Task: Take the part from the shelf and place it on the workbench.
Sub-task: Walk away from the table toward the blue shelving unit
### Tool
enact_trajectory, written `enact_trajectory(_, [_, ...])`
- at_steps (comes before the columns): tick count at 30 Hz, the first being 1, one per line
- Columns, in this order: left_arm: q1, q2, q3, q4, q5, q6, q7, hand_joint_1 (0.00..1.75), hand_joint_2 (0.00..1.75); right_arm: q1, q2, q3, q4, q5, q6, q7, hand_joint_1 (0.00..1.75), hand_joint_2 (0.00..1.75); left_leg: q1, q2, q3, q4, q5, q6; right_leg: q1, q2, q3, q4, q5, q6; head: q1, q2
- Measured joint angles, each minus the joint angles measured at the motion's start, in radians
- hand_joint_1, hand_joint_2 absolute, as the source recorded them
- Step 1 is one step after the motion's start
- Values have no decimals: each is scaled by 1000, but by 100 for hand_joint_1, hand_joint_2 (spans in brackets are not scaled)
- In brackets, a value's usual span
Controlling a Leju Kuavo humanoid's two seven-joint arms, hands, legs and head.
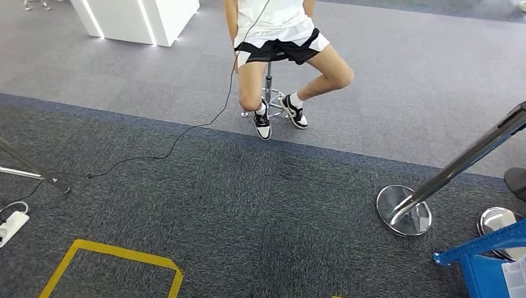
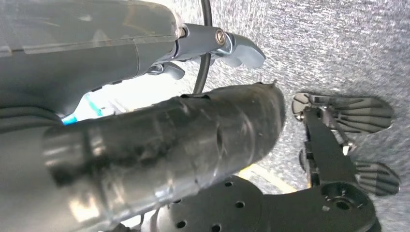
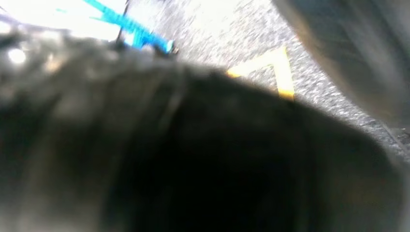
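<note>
The left hand (image 2: 212, 43) hangs over grey carpet (image 1: 248, 205), its grasp impossible to judge; the right hand is a dark blur. The part sits unseen, perhaps in the blue shelf (image 1: 481, 257); its weight and handhold cannot be judged.

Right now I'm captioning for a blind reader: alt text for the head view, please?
A person sits on a stool on grey carpet, a black cable trailing across it. Yellow floor tape lies near, a chrome post base and blue shelf at right.
</note>
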Motion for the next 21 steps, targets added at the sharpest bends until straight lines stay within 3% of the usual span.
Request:
enact_trajectory(1, [-3, 0, 0, 0, -4, -3, 6, 0, 0, 0, 0, -2, 0, -6, 6, 5, 0, 0, -1, 14, -1, 0, -1, 0, -3, -7, -21, 46, -15, 3, 0, 0])
enact_trajectory(2, [-8, 0, 0, 0, -7, -5, 11, 0, 0, 1, 0, -5, 0, -10, 10, 10, 0, 0, -2, 26, -1, 1, -1, 0, -5, -12, -23, 56, -9, 6, 0, 0])
enact_trajectory(3, [-13, -2, 0, 0, -9, -6, 15, 0, 0, 2, -1, -9, 0, -14, 13, 15, 0, 0, -2, 38, 0, 1, -2, -1, -6, -18, -3, 23, 14, 7, 0, 0])
enact_trajectory(5, [-24, -6, 0, 0, -11, -5, 19, 0, 0, 3, -2, -15, 0, -19, 14, 21, 0, 0, -3, 59, 3, 4, -7, -8, -5, -47, 74, -114, 73, 4, 0, 0])
enact_trajectory(7, [-33, -10, 2, -1, -12, -4, 19, 0, 87, 2, -3, -18, 0, -22, 13, 24, 0, 0, -6, 76, 7, 6, -13, -19, 2, -67, 122, -206, 98, -6, 0, 0])
enact_trajectory(9, [-41, -13, 3, -1, -14, -5, 19, 0, 175, 3, -3, -21, 0, -24, 13, 24, 0, 0, -7, 91, 12, 6, -16, -30, 8, -56, 123, -217, 99, -16, 0, 0])
enact_trajectory(10, [-45, -13, 4, -2, -15, -5, 19, 0, 175, 5, -3, -22, 0, -23, 13, 24, 0, 0, -5, 94, 14, 7, -19, -36, 6, -47, 124, -220, 101, -23, 0, 0])
enact_trajectory(12, [-47, -14, 4, -2, -19, -8, 19, 0, 87, 6, -3, -23, 0, -21, 14, 25, 0, 0, -1, 61, 1, 45, -49, -46, 1, -29, 128, -230, 108, -37, -1, 0])
enact_trajectory(14, [-43, -14, 4, -2, -20, -10, 18, 0, 0, 4, -3, -24, 0, -18, 14, 25, 0, 0, 3, 11, -52, 157, -113, -50, 0, -10, 127, -235, 113, -46, -2, 0])
enact_trajectory(16, [-37, -14, 4, -2, -19, -13, 15, 0, 0, 4, -3, -24, 0, -17, 14, 25, 0, 0, 3, -5, -110, 272, -152, -52, 3, 13, 124, -233, 114, -49, -2, 0])
enact_trajectory(17, [-35, -14, 5, -2, -18, -16, 13, 0, 0, 4, -3, -24, 0, -17, 14, 25, 0, 0, 3, -7, -119, 287, -144, -51, 5, 26, 123, -231, 114, -49, -2, 0])
enact_trajectory(18, [-33, -14, 5, -2, -18, -18, 12, 0, 0, 5, -3, -24, 0, -17, 14, 25, 0, 0, 3, -10, -110, 261, -116, -48, 6, 39, 123, -228, 114, -49, -2, 0])
enact_trajectory(19, [-32, -13, 5, -2, -18, -21, 12, 0, 0, 5, -3, -24, 0, -17, 15, 25, 0, 0, 3, -20, -85, 201, -76, -45, 7, 51, 123, -224, 113, -48, -2, 0])
enact_trajectory(21, [-31, -8, 6, -2, -17, -24, 16, 0, 0, 4, -2, -24, 0, -19, 17, 24, 0, 0, 3, -60, -32, 76, -20, -37, 7, 74, 119, -215, 111, -42, -1, 0])
